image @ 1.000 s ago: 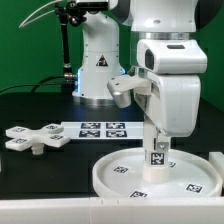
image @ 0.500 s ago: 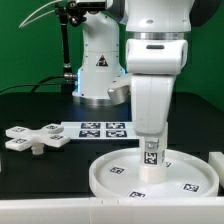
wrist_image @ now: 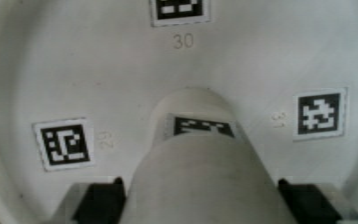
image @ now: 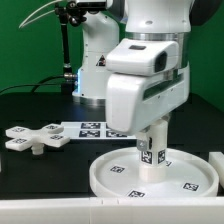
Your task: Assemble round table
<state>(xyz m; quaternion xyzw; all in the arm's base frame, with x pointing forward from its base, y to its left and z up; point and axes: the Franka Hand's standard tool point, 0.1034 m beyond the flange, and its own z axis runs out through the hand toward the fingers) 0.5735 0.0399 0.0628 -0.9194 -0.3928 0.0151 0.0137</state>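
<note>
The large rimmed round disc (image: 150, 172) lies flat on the black table at the front of the exterior view. The short cylinder leg (image: 153, 156) stands upright at the disc's middle, its tags facing the camera. My gripper (image: 156, 128) comes down from above and is shut on the leg's upper end. In the wrist view the leg (wrist_image: 197, 165) runs up between my two dark fingers (wrist_image: 98, 200), and the disc's tagged floor (wrist_image: 87, 80) lies around it. The cross-shaped four-arm piece (image: 33, 139) lies on the table at the exterior view's left.
The marker board (image: 95, 128) lies flat behind the disc. The robot's white base (image: 98, 70) stands at the back. A white edge (image: 216, 160) shows at the exterior view's far right.
My wrist has turned about the upright leg; the white hand housing has swung towards the exterior view's left. The leg's tags have rotated. The leg stays on the disc's middle.
</note>
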